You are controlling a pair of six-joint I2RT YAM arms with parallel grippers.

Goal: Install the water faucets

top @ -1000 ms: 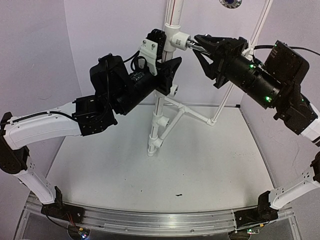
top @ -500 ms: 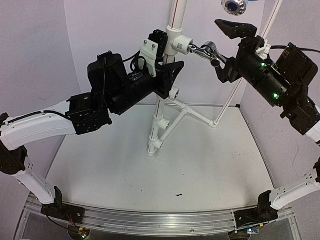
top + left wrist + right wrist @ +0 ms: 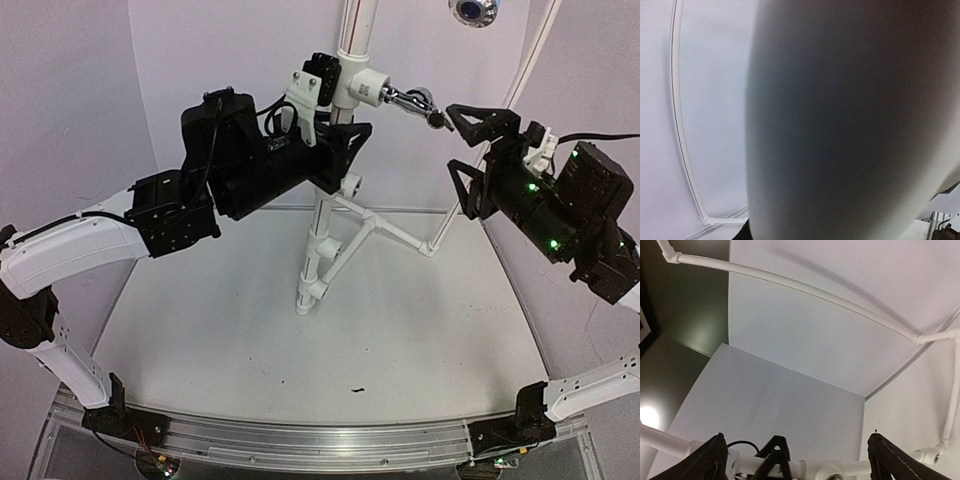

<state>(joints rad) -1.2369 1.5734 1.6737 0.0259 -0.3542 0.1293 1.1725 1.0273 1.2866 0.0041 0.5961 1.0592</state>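
Note:
One chrome water faucet (image 3: 412,100) sticks out to the right from the top tee (image 3: 366,87) of the upright white pipe (image 3: 356,25). My right gripper (image 3: 466,150) stands open just right of the faucet, apart from it, with nothing between its fingers. The right wrist view shows its two fingertips (image 3: 707,460) spread wide, with the tee (image 3: 832,471) low between them. My left gripper (image 3: 328,115) is shut on the upright pipe just below the top tee. In the left wrist view that pipe (image 3: 850,125) is a grey blur covering most of the view and hiding the fingers.
Lower on the pipe stand are more white tees (image 3: 347,183) and a slanted brace pipe (image 3: 385,228) running to the back right. The stand's foot (image 3: 305,296) rests on the white table. Thin white frame pipes (image 3: 520,60) rise behind my right arm.
My right gripper has opened off the faucet and drawn back down and to the right. The faucet stays in the top tee. The left gripper keeps hold of the pipe.

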